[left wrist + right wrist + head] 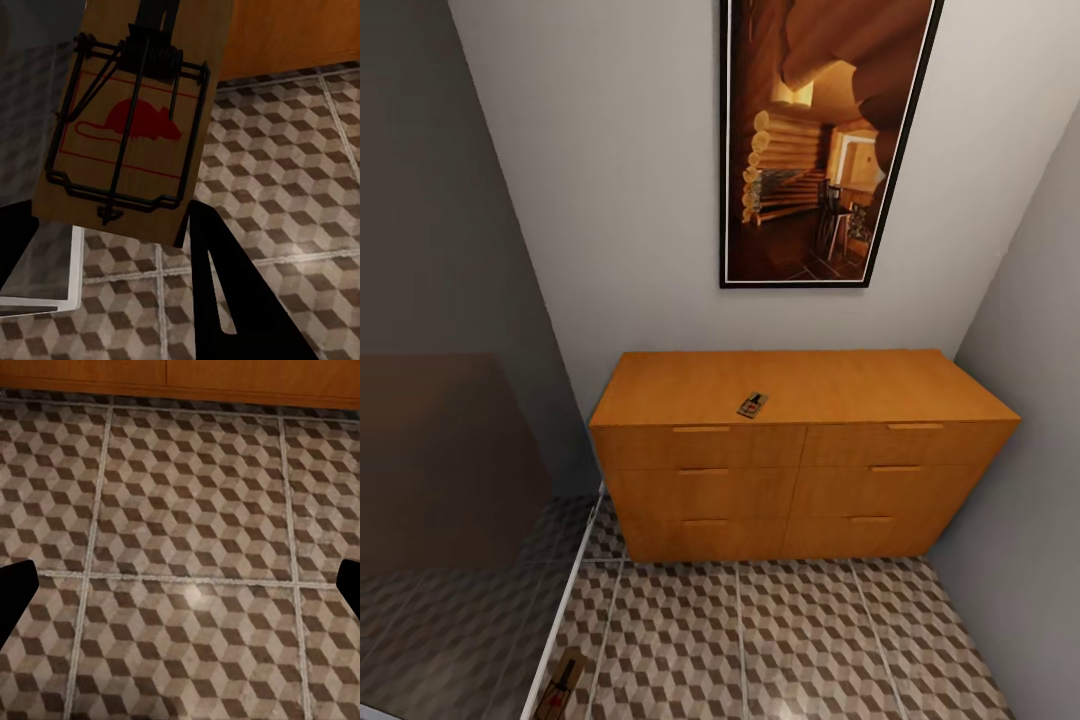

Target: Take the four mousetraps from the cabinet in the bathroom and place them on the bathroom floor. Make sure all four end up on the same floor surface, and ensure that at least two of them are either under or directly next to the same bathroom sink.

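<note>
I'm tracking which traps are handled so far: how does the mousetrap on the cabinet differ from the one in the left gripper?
The mousetrap on the cabinet lies flat on the cabinet's top, free of any gripper; the held mousetrap is clamped by the left gripper above the bathroom floor. The first looks tiny from the head camera; the held one's red mouse mark and wire show clearly. Both are brown boards with dark metal parts.

1 mousetrap (pixel 752 404) on cabinet (pixel 800 470) top

Head high, facing cabinet (pixel 800 450); wrists low over floor (pixel 195 547)
</note>
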Motion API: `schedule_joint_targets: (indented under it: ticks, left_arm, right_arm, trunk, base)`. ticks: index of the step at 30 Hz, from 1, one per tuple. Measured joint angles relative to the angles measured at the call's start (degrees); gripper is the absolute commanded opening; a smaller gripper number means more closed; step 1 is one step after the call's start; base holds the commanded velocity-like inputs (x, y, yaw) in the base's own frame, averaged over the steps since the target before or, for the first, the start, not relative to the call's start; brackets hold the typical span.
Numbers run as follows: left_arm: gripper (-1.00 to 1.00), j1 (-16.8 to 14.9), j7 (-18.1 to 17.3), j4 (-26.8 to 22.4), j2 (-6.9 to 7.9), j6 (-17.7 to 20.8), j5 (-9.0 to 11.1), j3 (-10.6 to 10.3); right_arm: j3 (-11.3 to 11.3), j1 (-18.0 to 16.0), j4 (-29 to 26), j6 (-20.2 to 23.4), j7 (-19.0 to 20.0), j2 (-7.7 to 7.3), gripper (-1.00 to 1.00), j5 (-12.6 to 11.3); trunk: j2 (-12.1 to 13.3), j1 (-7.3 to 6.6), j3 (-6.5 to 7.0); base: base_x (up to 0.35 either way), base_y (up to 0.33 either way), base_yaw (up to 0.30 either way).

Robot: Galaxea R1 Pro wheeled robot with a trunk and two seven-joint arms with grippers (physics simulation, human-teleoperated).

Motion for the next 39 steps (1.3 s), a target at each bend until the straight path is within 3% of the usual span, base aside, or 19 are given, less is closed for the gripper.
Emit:
schedule_joint_targets:
  ticks: [9, 12, 14, 16, 18, 20, 24, 29, 33, 39]
  left_arm:
    - [-1.00, 0.0, 0.0, 0.0, -0.01, 0.0, 0.0, 0.0]
    - [-1.00, 0.0, 0.0, 0.0, -0.04, 0.0, 0.0, 0.0]
    - [-1.00, 0.0, 0.0, 0.1, -0.07, 0.0, 0.0, 0.0]
    - [-1.00, 0.0, 0.0, 0.1, -0.27, 0.0, 0.0, 0.0]
    - [-1.00, 0.0, 0.0, 0.1, -0.48, 0.1, 0.0, 0.0]
    - [-1.00, 0.0, 0.0, 0.1, -0.53, 0.1, 0.0, 0.0]
    - [-1.00, 0.0, 0.0, 0.1, -0.63, 0.0, 0.0, 0.0]
    - [-1.00, 0.0, -0.1, 0.1, -0.65, 0.0, 0.0, 0.0]
    - [-1.00, 0.0, -0.1, 0.1, -0.69, 0.0, 0.0, 0.0]
    - [-1.00, 0.0, -0.1, 0.1, -0.70, 0.0, 0.0, 0.0]
  right_arm:
    - [-0.1, 0.0, -0.8, 0.2, -0.2, 0.00, 1.00, 0.0]
    - [-0.1, 0.0, -6.6, 1.8, -2.0, -0.03, 1.00, 0.0]
    - [-0.1, 0.0, -12.4, 5.3, -3.9, -0.07, 1.00, 0.0]
    - [-0.1, 0.0, -19.0, 11.3, -6.2, -0.11, 1.00, 0.1]
    - [0.0, 0.0, -27.9, 20.9, -8.6, -0.22, 1.00, 0.2]
    - [0.0, 0.0, -32.8, 25.5, -9.4, -0.27, 1.00, 0.2]
    - [-0.1, 0.0, -48.7, 37.5, -10.5, -0.50, 1.00, 0.2]
    - [-0.2, -1.1, -61.3, 51.2, -11.6, -0.83, 1.00, 0.2]
    - [-0.2, -7.9, -65.8, 60.8, -13.4, -0.94, 1.00, 0.2]
    - [-0.2, -19.7, -66.5, 73.3, -14.1, -0.97, 1.00, 0.3]
  trunk:
    - [0.0, 0.03, 0.01]
    - [0.0, 0.04, 0.00]
    - [0.0, 0.03, 0.01]
    - [0.0, 0.03, 0.01]
    - [0.0, 0.03, 0.01]
    - [0.0, 0.03, 0.01]
    - [0.0, 0.01, 0.01]
    - [0.0, 0.00, 0.01]
    - [0.0, 0.00, 0.01]
    - [0.0, 0.00, 0.01]
  base:
    - [-0.228, 0.000, 0.000]
    - [-0.324, 0.000, 0.000]
    - [-0.329, 0.000, 0.000]
    - [-0.331, 0.000, 0.000]
    - [-0.332, 0.000, 0.000]
    - [-0.309, 0.000, 0.000]
    - [-0.143, 0.000, 0.000]
    - [-0.030, 0.000, 0.000]
    - [-0.006, 0.000, 0.000]
    - [-0.001, 0.000, 0.000]
